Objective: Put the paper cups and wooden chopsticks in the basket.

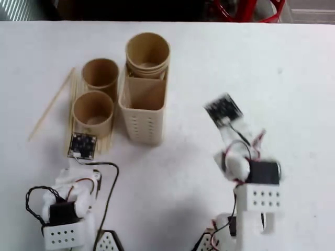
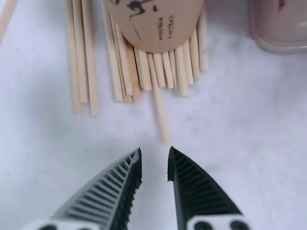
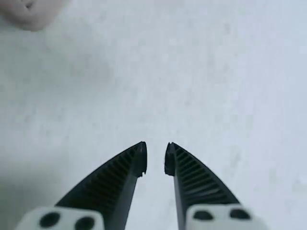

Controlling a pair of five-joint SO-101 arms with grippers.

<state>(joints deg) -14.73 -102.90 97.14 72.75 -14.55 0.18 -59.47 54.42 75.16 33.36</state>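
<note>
Left fingers just short of the chopsticks; both pairs empty.
The left fingers (image 2: 120, 187), narrowly apart and holding nothing, point at the wooden chopsticks (image 2: 158, 72), whose longest stick ends just ahead of their tips. The sticks lie fanned on the white desk (image 2: 249, 143) under a paper cup (image 2: 160, 24). A second cup (image 1: 100, 73) stands behind it, and more cups (image 1: 147, 52) are stacked in the basket (image 1: 142, 117) alongside. The right fingers (image 3: 115, 177), also narrowly parted and empty, hang over bare desk beyond the basket. Past the desk's far edge the room is dark.
</note>
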